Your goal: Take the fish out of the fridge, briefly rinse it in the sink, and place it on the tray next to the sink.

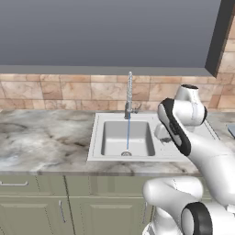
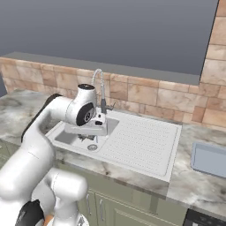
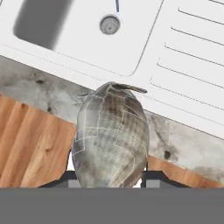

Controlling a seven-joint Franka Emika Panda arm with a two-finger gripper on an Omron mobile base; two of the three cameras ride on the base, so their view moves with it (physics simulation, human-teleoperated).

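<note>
Silvery-grey and scaled, the fish (image 3: 110,138) looms right at the hand camera, rising from between the two dark finger tips at the bottom of that view, one tip on each side of its body. The gripper (image 3: 108,177) is held wide around the fish, which points away from the hand with a thin fin or tail tip at its far end. Beyond the fish, the hand view looks down on the white sink (image 3: 144,39): its basin with a round drain (image 3: 109,24) and a thin blue stream of water (image 3: 117,5) falling toward it, the ribbed drainboard to one side, then a strip of marbled counter (image 3: 39,85) and wooden floor (image 3: 26,140) past the counter's edge.

From the left base view, the white arm (image 1: 183,133) bends up from the lower right and its hand sits over the right side of the sink (image 1: 98,137), hiding the fish. A tall coiled-spring faucet (image 1: 129,92) stands behind the basin, and a blue line of water (image 1: 128,133) runs down to the drain.

From the right base view, the arm's hand hangs over the basin near the faucet (image 2: 100,86), with the ribbed drainboard (image 2: 141,143) stretching to the right. Further right, apart from the sink on the counter (image 2: 185,181), lies the pale blue-grey tray (image 2: 209,161), cut by the frame's edge. A stone-tile wall (image 2: 150,95) backs the counter.
</note>
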